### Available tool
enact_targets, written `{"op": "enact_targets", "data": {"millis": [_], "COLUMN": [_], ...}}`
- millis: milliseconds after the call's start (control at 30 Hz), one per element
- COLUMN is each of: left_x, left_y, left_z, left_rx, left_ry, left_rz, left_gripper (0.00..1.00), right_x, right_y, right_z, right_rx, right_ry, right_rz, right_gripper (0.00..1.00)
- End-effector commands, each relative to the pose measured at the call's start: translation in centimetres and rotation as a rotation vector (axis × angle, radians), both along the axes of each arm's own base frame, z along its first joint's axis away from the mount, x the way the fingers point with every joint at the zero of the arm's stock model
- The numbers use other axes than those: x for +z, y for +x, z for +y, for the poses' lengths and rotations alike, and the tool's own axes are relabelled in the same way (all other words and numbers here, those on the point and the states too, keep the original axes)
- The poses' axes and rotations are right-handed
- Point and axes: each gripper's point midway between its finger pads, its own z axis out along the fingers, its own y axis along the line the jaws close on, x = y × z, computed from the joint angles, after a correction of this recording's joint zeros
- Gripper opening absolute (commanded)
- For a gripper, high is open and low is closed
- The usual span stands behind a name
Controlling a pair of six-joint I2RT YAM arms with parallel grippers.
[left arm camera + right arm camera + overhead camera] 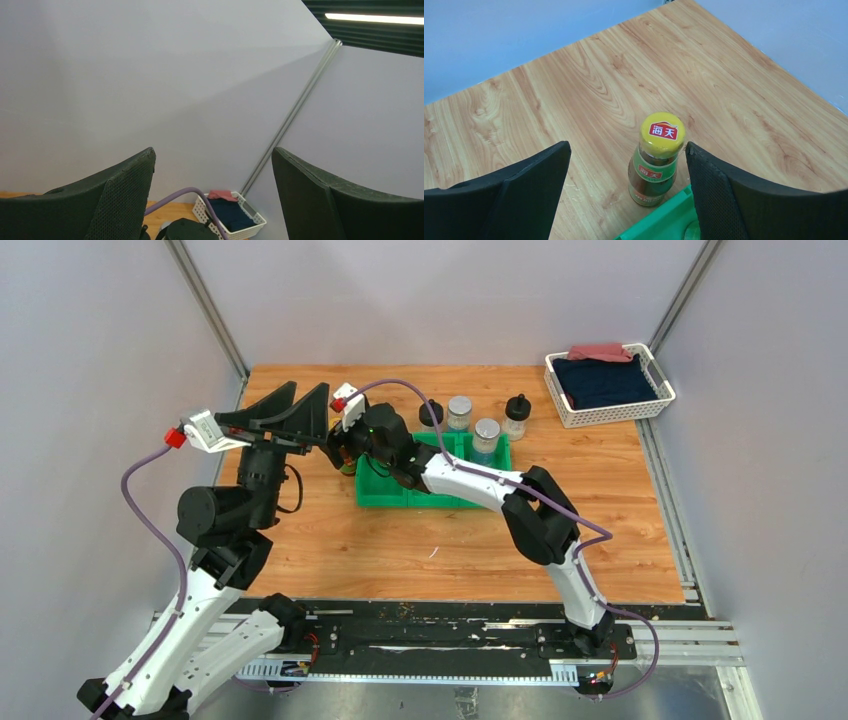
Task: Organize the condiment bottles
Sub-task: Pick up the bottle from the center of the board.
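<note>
From above, one brown bottle [655, 165] is mostly hidden. Two shakers [459, 411] [487, 433] and two knob jars [517, 416] [430, 416] show. Left gripper [212, 152] and right gripper [628, 146] gape empty.

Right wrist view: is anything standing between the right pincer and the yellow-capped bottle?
Nothing visible does. The right pincer is open, and the yellow-capped bottle stands upright on the table, framed between its fingers with bare wood on its left. The green bin lies close beside the bottle's base, not in the approach.

top view: yellow-capped brown bottle [346, 469] mostly hidden behind right gripper [343, 452] | right wrist: green bin [659, 220] cut off at bottom edge; pale round object [692, 231] inside too cropped to identify
</note>
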Motion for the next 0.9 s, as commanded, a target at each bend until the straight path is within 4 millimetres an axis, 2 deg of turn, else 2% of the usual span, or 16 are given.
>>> {"op": "enact_targets", "data": {"millis": [0,867], "left_x": [0.0,0.2], "left_y": [-0.2,-0.5], "left_z": [0.1,-0.1], "left_rx": [0.0,-0.009], "left_ry": [-0.004,0.025], "left_rz": [-0.013,-0.03], "left_gripper": [0.89,0.89], "right_x": [-0.5,-2.6], "right_y": [-0.4,0.8], "right_z": [0.8,1.5], "right_rx": [-0.011,-0.044], "right_ry": [0.016,0.044], "right_rz": [-0.02,-0.068], "right_gripper": [0.88,0.86]}}
